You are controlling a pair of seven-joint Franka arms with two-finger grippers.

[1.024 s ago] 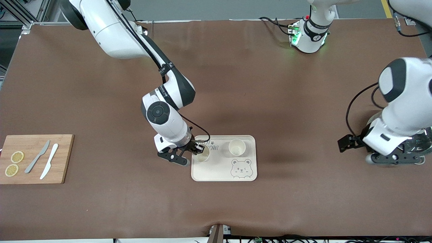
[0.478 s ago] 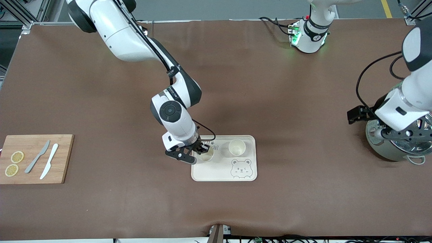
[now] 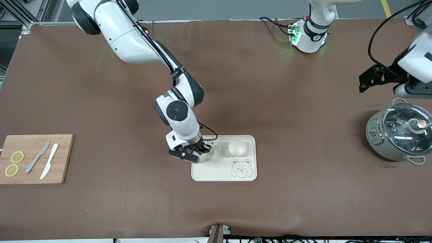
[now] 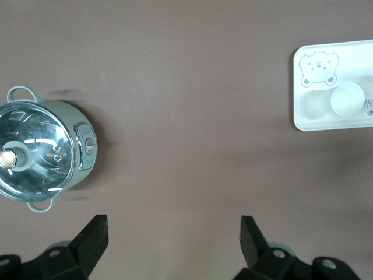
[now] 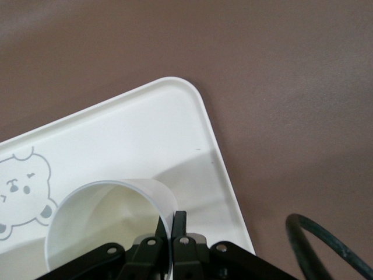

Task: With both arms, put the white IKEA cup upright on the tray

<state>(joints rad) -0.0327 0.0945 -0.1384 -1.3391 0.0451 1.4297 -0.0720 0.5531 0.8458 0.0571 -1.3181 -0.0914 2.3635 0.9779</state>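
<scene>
Brown cloth covers the desk [image 3: 101, 209] from edge to edge. Nearest the front camera, toward the right arm's end: a wooden cutting board [image 3: 35, 159] carrying two lemon slices [image 3: 14, 163], a grey knife [image 3: 37, 156] and a white knife [image 3: 49, 165] side by side. Mid-desk: a cream tray [image 3: 216, 173] with rounded corners, grey lettering and a bear-face drawing [image 3: 241, 168] at its corner nearest the front camera on the left arm's side. On the tray, two white cups, both upright with mouths open upward: the first cup [image 3: 207, 155] at the tray's end toward the right arm, the second cup [image 3: 237, 147] beside it toward the left arm's end, standing free. The right gripper [image 3: 199, 152] is down at the first cup, fingers clenched on the rim wall, one finger inside the mouth and one outside, as the right wrist view shows [image 5: 172, 233]. Toward the left arm's end: a grey-green cooker pot [image 3: 395, 139] with a glass lid and a copper-coloured knob [image 3: 420, 124], well apart from the tray. The left gripper [image 4: 175, 236] hangs raised over bare cloth just farther than the pot, fingers spread wide, holding nothing; that arm is still rising.
</scene>
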